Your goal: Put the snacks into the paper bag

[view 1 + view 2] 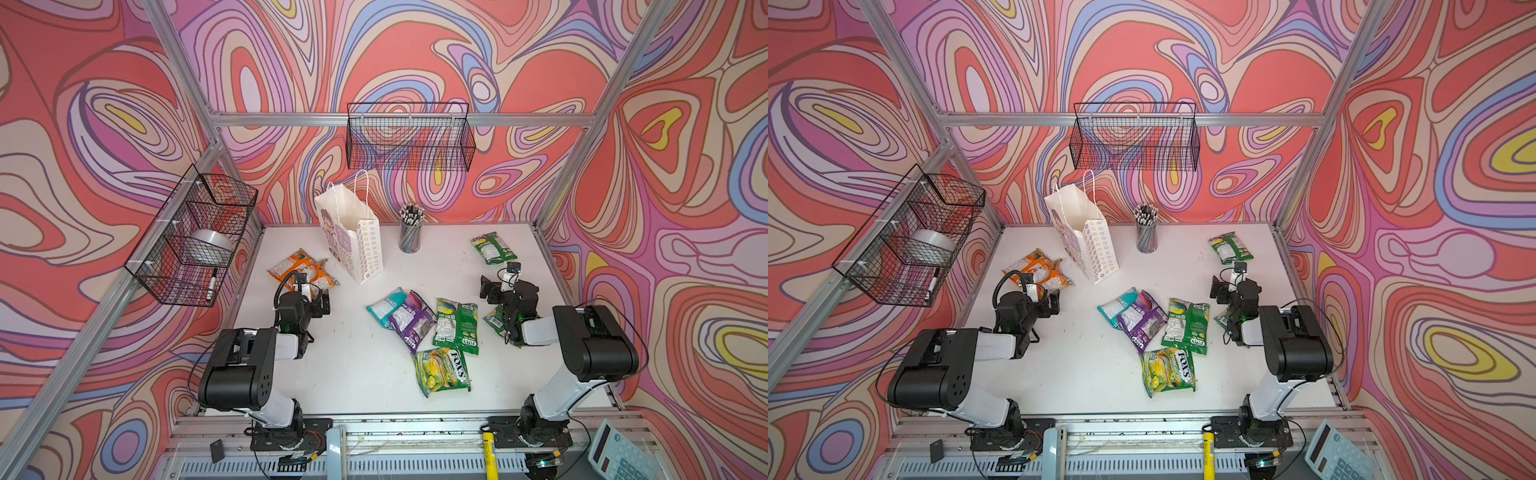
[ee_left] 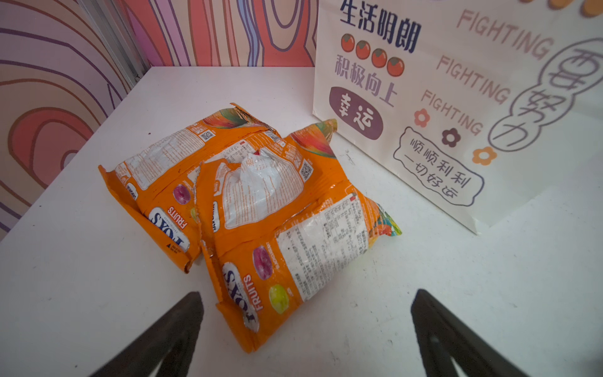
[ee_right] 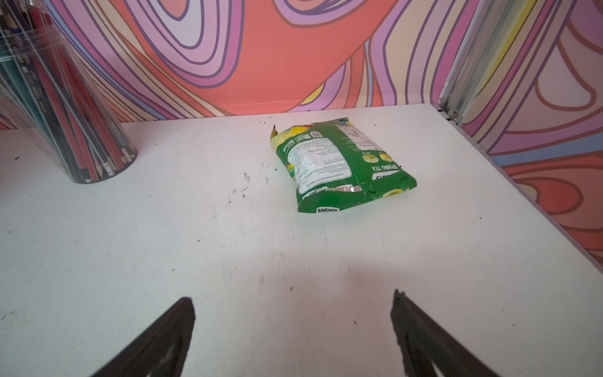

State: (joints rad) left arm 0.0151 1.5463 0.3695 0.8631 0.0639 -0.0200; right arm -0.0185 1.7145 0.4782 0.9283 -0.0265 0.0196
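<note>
Left gripper (image 2: pixel 308 292) and right gripper (image 3: pixel 292 295) are gaping wide, empty. With orange pouches (image 2: pixel 261 202) overlapping just ahead of my left jaws, I'm risking snagging two and toppling the paper bag (image 2: pixel 424 98) beyond.

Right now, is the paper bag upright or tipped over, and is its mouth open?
Upright and open: in both top views the paper bag stands on its base on the table, handles raised, mouth spread.

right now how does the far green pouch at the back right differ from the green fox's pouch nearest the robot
The far green pouch lies back up, white label panel showing; the near green pouch lies front up, showing FOX'S logo and yellow fruit. The far one lies alone; the near one sits beside another pouch. Both are green, on the table.
</note>
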